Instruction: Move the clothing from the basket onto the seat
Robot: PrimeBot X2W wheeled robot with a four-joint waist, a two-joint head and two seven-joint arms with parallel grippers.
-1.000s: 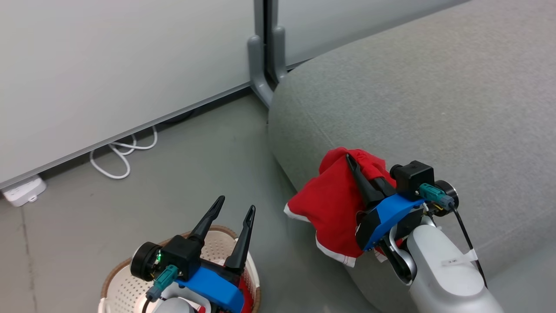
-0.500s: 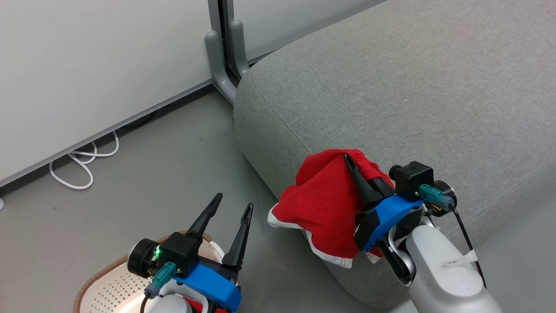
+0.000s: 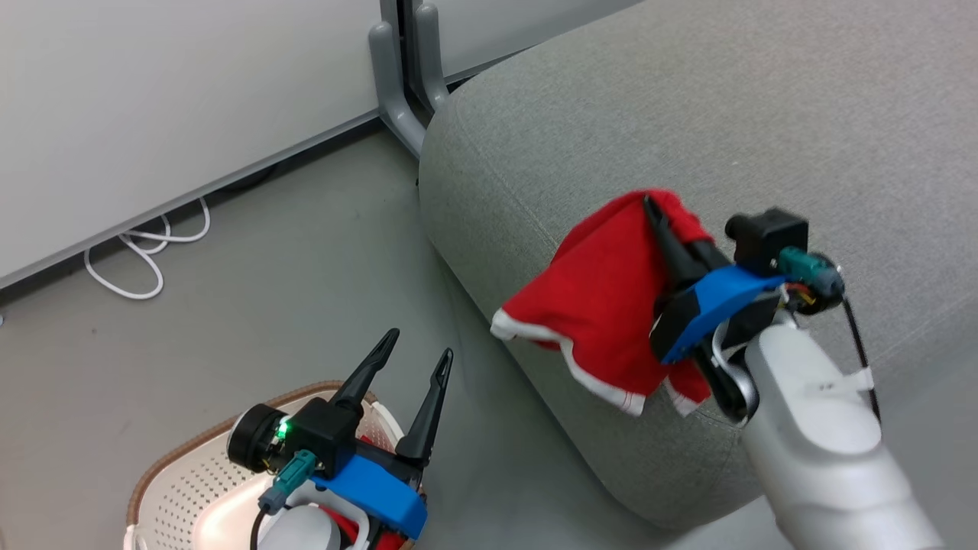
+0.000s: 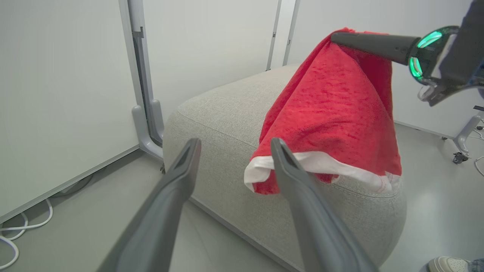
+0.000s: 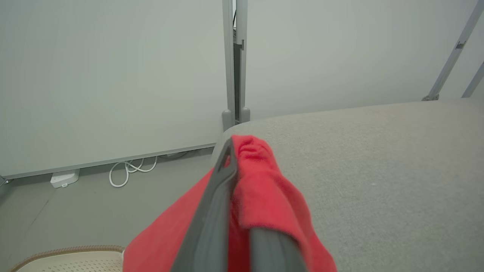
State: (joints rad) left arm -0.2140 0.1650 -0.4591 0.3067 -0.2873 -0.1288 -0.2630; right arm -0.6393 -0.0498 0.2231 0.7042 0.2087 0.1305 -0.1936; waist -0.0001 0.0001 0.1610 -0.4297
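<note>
Hovering with fingers spread and empty, the left gripper (image 3: 420, 344) hangs above the basket (image 3: 183, 458), where red cloth (image 3: 345, 523) lies beneath its wrist. To its right, the right gripper (image 3: 652, 206) clamps a red garment (image 3: 603, 305), which drapes below its fingers over the seat (image 3: 688, 114) corner.

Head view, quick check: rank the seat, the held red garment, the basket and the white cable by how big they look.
1. seat
2. red garment and basket: look alike; the basket is cropped by the frame, so unranked
3. white cable
</note>
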